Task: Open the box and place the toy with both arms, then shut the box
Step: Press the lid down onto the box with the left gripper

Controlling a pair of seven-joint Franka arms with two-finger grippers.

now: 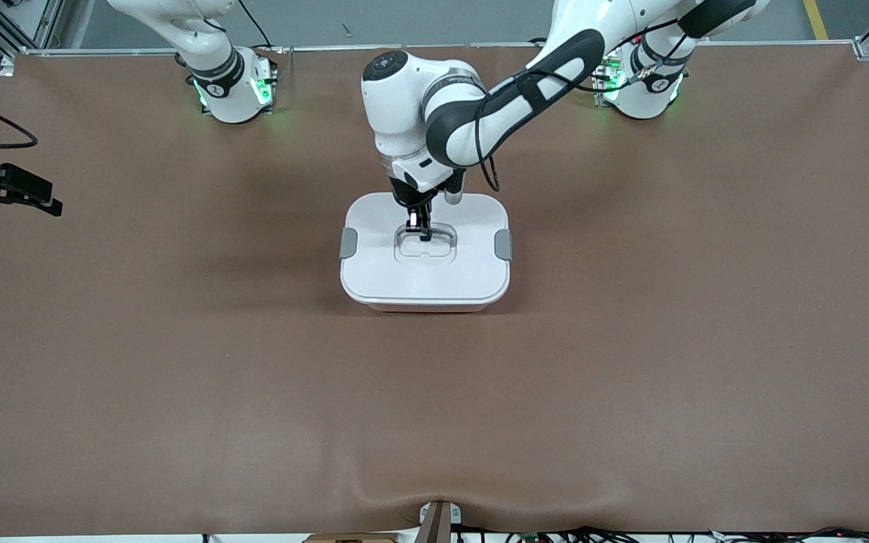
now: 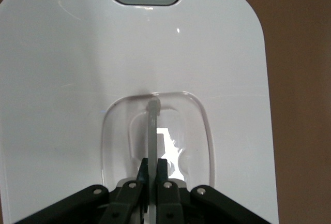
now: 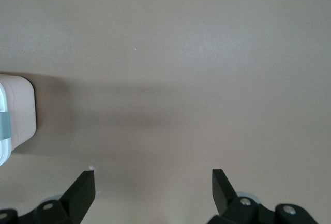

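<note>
The box (image 1: 425,280) stands in the middle of the table with its white lid (image 2: 62,79) on it and a grey clip (image 1: 348,243) at each end. My left gripper (image 1: 419,228) reaches down into the lid's recessed centre. There it (image 2: 154,165) is shut on the thin upright handle (image 2: 153,123). My right gripper (image 1: 27,197) hangs open over bare table toward the right arm's end, well away from the box. Nothing is between its fingers (image 3: 154,175), and one end of the box (image 3: 18,111) shows at the edge of the right wrist view. The toy is out of view.
A brown mat (image 1: 631,362) covers the whole table. The two arm bases (image 1: 234,90) (image 1: 642,90) stand along the edge farthest from the front camera. A small fitting (image 1: 438,520) sits at the edge nearest to it.
</note>
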